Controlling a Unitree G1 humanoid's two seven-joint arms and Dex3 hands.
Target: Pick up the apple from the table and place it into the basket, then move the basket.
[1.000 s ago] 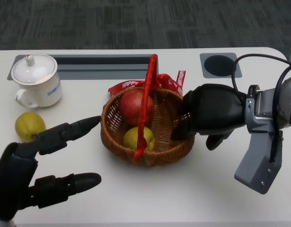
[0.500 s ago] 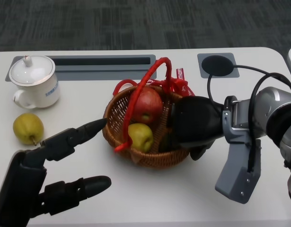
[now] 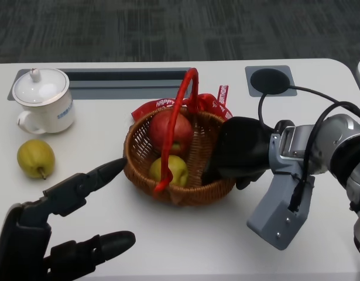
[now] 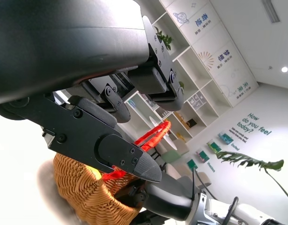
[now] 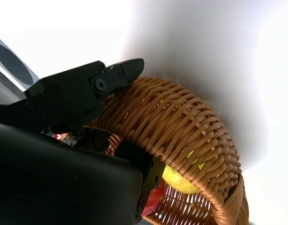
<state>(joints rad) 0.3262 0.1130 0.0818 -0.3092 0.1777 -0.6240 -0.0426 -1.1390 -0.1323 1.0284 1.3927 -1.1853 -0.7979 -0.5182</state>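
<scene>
The wicker basket (image 3: 191, 175) holds a red apple (image 3: 170, 130) and a yellow fruit (image 3: 171, 170), its rim between the right hand's open fingers, while the left hand (image 3: 62, 228) hovers spread.

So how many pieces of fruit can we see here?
3: a red apple and a yellow-green fruit in the basket, and a pear on the table. More could hide underneath.

A white lidded cup (image 3: 42, 100) stands at the far left of the white table (image 3: 185, 246). Near it, closer to the front edge, lies 1 yellow-green pear (image 3: 36, 158). A grey slot (image 3: 124, 83) and a grey round-holed plate (image 3: 271, 81) sit along the back edge.
</scene>
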